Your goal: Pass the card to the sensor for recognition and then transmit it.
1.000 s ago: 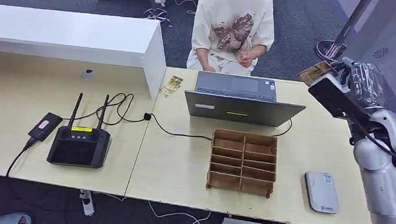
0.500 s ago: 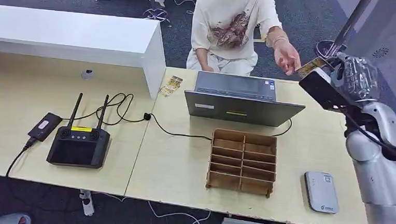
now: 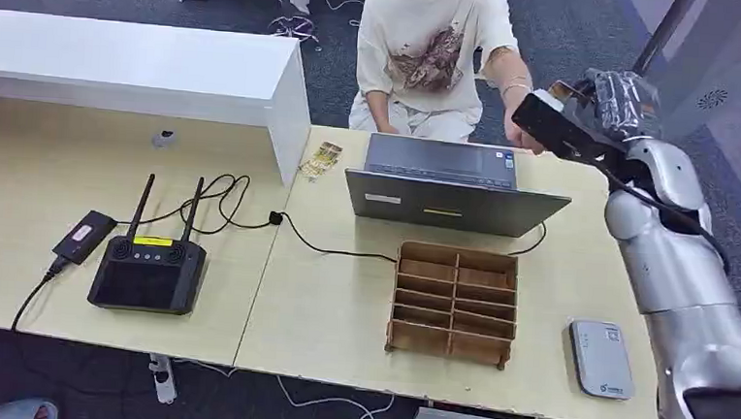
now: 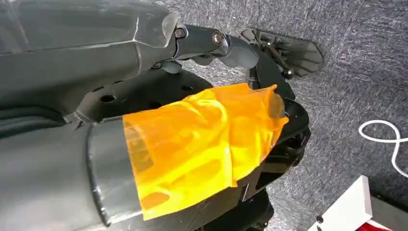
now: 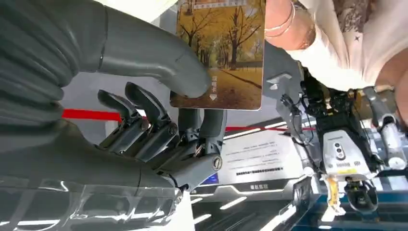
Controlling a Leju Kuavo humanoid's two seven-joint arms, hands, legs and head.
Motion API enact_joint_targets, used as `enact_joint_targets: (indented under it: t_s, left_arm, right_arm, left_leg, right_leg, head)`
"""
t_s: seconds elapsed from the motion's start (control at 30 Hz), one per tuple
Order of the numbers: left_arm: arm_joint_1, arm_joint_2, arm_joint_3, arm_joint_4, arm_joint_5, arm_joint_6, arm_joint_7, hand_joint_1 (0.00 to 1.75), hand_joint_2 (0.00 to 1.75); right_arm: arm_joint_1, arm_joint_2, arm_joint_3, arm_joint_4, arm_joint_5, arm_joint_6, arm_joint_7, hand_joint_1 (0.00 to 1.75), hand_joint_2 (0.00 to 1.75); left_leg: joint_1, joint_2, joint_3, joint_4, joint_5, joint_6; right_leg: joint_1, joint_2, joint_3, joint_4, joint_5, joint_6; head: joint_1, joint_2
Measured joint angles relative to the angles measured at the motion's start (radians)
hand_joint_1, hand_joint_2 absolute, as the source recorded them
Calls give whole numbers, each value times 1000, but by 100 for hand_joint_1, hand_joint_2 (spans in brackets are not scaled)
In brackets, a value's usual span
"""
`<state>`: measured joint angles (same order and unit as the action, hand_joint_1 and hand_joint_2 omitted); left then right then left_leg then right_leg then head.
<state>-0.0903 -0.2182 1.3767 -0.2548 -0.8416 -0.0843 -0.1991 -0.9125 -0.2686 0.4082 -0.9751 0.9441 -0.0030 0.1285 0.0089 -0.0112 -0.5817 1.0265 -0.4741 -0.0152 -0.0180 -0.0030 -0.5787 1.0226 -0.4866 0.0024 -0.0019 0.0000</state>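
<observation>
Your left hand point(image 4: 231, 48) hangs over grey carpet; its fingers are open. Your right hand point(image 5: 159, 125) pinches one card point(image 5: 223, 53) between thumb and fingers, held out past the laptop point(image 3: 455, 190) toward the person's hand point(image 3: 519, 133), which is just beside it. Judge the card light, thin, stiff and slick: grip it flat near one edge. One card reader point(image 3: 602, 358) lies well behind your hand; more cards point(image 3: 319, 160) lie far off.
</observation>
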Motion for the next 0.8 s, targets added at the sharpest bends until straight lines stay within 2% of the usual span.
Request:
enact_joint_targets:
  t_s: [0.3,0.6,0.63,0.67,0.7,0.8]
  left_arm:
    - [0,0,0,0,8,-1,0,0,0]
    - [0,0,0,0,11,-1,0,0,0]
    - [0,0,0,0,11,-1,0,0,0]
    - [0,0,0,0,12,-1,0,0,0]
    - [0,0,0,0,13,-1,0,0,0]
    - [0,0,0,0,15,0,0,0,0]
  right_arm:
    - [-34,47,36,82,46,-11,-2,175,175]
    - [-43,70,47,113,55,-11,3,175,175]
    - [-43,71,48,116,55,-11,3,129,175]
    - [-44,72,49,118,56,-11,3,10,175]
    - [-44,73,50,120,61,-10,3,0,175]
    - [-44,78,51,125,72,-11,5,0,175]
  left_leg:
    - [0,0,0,0,0,0]
    - [0,0,0,0,0,0]
    - [0,0,0,0,0,0]
    - [0,0,0,0,0,0]
    - [0,0,0,0,0,0]
    - [0,0,0,0,0,0]
  right_leg:
    - [0,0,0,0,0,0]
    - [0,0,0,0,0,0]
    - [0,0,0,0,0,0]
    - [0,0,0,0,0,0]
    - [0,0,0,0,0,0]
    - [0,0,0,0,0,0]
  head:
    - [0,0]
    - [0,0]
    - [0,0]
    - [0,0]
    - [0,0]
    - [0,0]
